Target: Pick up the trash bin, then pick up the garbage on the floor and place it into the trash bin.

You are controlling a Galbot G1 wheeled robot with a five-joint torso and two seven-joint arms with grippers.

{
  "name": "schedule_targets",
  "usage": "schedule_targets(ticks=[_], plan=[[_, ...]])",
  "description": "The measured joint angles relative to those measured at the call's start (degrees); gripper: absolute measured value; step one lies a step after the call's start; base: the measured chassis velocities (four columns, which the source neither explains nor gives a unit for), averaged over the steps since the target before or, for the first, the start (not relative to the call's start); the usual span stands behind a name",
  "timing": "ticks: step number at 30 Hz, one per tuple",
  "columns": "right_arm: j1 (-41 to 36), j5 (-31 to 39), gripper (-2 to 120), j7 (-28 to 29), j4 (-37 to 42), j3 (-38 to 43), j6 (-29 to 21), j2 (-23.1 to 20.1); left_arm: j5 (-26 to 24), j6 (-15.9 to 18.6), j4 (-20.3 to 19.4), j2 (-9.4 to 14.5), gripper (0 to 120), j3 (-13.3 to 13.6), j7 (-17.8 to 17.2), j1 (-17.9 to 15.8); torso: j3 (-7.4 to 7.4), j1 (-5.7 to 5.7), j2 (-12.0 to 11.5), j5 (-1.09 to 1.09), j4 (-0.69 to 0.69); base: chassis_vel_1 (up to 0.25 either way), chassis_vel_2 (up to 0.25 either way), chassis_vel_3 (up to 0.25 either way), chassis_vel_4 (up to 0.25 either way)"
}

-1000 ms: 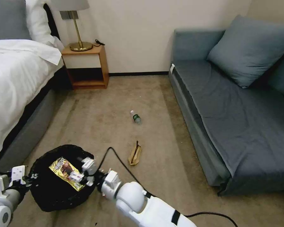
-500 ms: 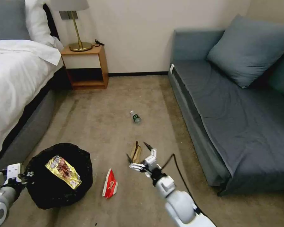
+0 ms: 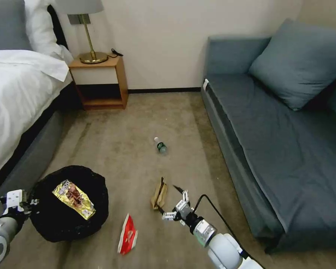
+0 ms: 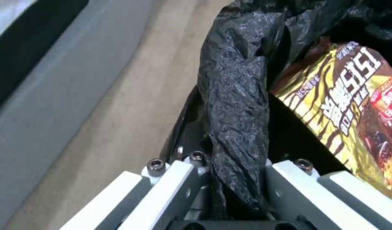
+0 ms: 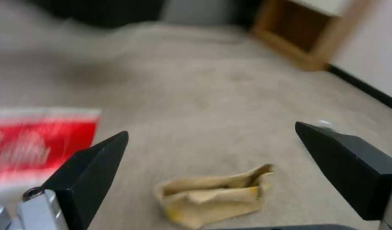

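The trash bin [image 3: 97, 194], lined with a crinkled black bag [image 4: 234, 95], sits low at the left of the head view. My left gripper [image 3: 18, 201] is shut on its rim [image 4: 236, 179]. A gold-brown snack packet [image 3: 74, 194] [image 4: 345, 105] lies inside. On the carpet lie a tan paper wrapper [image 3: 158, 194] [image 5: 213, 198], a red-and-white packet [image 3: 127, 235] [image 5: 38, 150] and a small bottle with a green label [image 3: 161, 146]. My right gripper [image 3: 169, 200] [image 5: 211, 134] hangs open just right of the wrapper, a little above the floor, with nothing between its black fingertips [image 5: 98, 159].
A bed [image 3: 15, 97] runs along the left, with a wooden nightstand [image 3: 99, 80] and a lamp behind it. A grey-blue sofa [image 3: 280, 142] lines the right side. A black cable [image 3: 216, 207] loops from my right arm. Open carpet lies between bed and sofa.
My right gripper has left the bin, with the gold packet now lying inside, and swung right, open, to the tan wrapper. The head camera has shifted slightly. The left gripper keeps its hold.
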Motion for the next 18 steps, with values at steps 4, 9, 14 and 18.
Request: schedule_targets(ticks=[4,9,14,18], plan=[[7.97,-6.34,100,-5.64,-5.27,-7.01,1.59,-1.31,0.02,0.05,-0.41,-0.55,3,-0.37,0.00,0.59,-0.02,-0.01,0.00,0.00,0.05,0.019,-0.004,0.013,-0.018],[15.85,-11.51,100,-9.71,-10.59,-13.96,3.46,0.72,1.26,0.03,-0.41,-1.57,3,-0.90,-0.02,0.62,-0.02,-0.01,0.00,0.00,0.05,0.054,-0.029,-0.029,0.047],[24.66,-19.40,100,-13.24,-17.37,-20.85,8.39,5.38,1.66,0.01,-0.96,-2.70,3,-1.82,0.00,1.01,-0.02,-0.01,0.00,-0.02,0.05,0.000,0.000,0.000,0.000],[28.29,-20.71,100,-14.73,-21.73,-24.42,10.02,8.61,1.57,0.01,-1.04,-3.18,3,-2.79,0.05,1.03,-0.01,0.00,0.00,-0.02,0.05,0.000,0.000,0.000,0.000]])
